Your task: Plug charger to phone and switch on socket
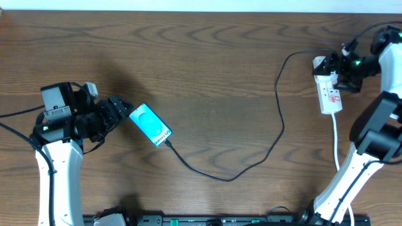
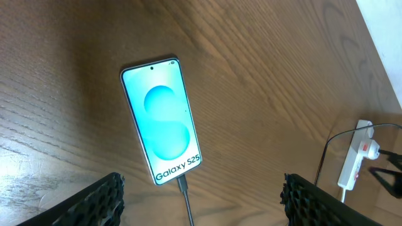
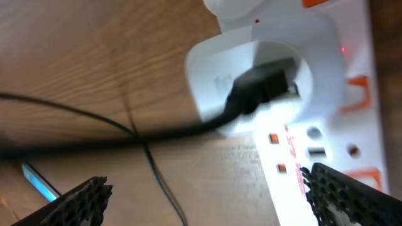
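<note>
Charger (image 2: 186, 201) tip meets phone (image 2: 164, 129) edge, just ahead of open left claw (image 1: 122, 113); socket (image 1: 330, 97) partly hidden under open right claw (image 1: 333, 72), switches blurred.

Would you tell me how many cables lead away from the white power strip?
2. The black charger cable loops across to the phone; the white cord runs toward the near edge. The right arm may hide others.

The phone (image 2: 163, 129) screen reads "Galaxy S25" on its white band, nothing else legible.
</note>
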Action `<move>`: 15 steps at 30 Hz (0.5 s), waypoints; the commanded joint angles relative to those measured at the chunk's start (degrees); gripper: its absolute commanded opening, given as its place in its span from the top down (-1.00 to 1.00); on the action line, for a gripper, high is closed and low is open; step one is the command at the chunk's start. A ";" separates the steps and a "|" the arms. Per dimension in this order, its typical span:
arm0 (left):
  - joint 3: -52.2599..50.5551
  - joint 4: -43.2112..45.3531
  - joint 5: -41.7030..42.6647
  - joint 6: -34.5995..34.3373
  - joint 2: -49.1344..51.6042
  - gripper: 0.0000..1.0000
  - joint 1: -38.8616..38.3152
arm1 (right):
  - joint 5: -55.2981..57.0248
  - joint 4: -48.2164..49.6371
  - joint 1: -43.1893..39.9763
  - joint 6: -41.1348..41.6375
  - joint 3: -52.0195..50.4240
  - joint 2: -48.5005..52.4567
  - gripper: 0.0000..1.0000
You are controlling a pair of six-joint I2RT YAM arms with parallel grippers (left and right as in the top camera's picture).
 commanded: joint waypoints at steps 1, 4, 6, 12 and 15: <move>-0.02 -0.17 -0.52 1.38 0.17 -0.62 0.28 | 0.35 -0.57 -0.72 0.24 1.14 -6.29 -0.99; -0.02 -0.15 -0.52 1.36 0.17 -0.63 0.28 | 5.49 -1.53 -0.72 1.77 1.14 -12.11 -0.99; -0.02 -0.15 -0.52 1.33 0.17 -0.62 0.28 | 7.10 -2.49 -0.72 1.77 1.14 -14.93 -0.98; -0.02 -0.15 -0.52 1.33 0.17 -0.62 0.28 | 8.04 -5.97 -0.70 2.93 1.14 -27.50 -0.99; -0.02 -0.15 -0.52 1.33 0.17 -0.62 0.28 | 9.92 -7.52 -0.59 4.22 1.14 -33.40 -0.98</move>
